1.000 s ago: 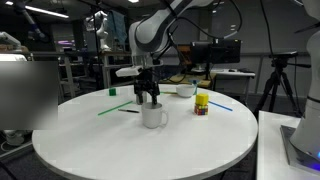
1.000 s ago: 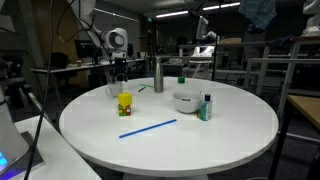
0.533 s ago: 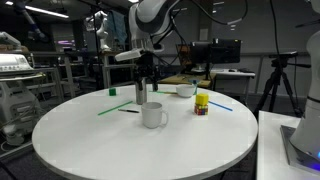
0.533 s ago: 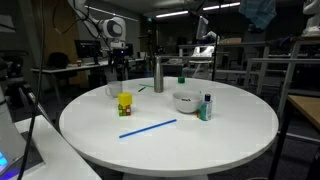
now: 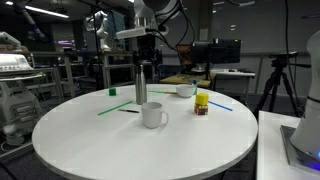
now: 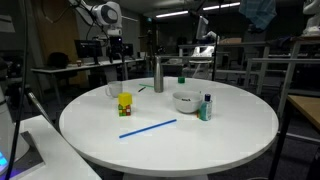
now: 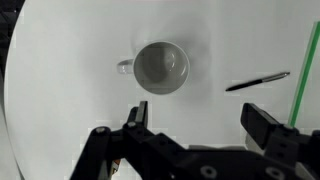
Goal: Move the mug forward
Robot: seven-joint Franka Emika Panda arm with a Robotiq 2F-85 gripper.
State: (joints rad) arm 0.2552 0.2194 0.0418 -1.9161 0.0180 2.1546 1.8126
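The white mug (image 5: 153, 115) stands upright on the round white table (image 5: 120, 150), free of the gripper. It also shows in the other exterior view (image 6: 113, 90). In the wrist view I look straight down into the mug (image 7: 160, 67), its handle pointing left. My gripper (image 7: 200, 118) is open and empty, high above the mug. In both exterior views the gripper (image 5: 143, 63) (image 6: 113, 52) hangs well above the table.
A tall steel bottle (image 6: 158, 75) (image 5: 141, 88), a white bowl (image 6: 185, 101), a yellow toy (image 6: 125, 103), a blue straw (image 6: 148, 128) and a small bottle (image 6: 206, 107) stand on the table. A pen (image 7: 257, 82) and a green straw (image 7: 303, 70) lie near the mug.
The gripper has risen straight up from around the mug to well above it. The mug has stayed in place on the table.
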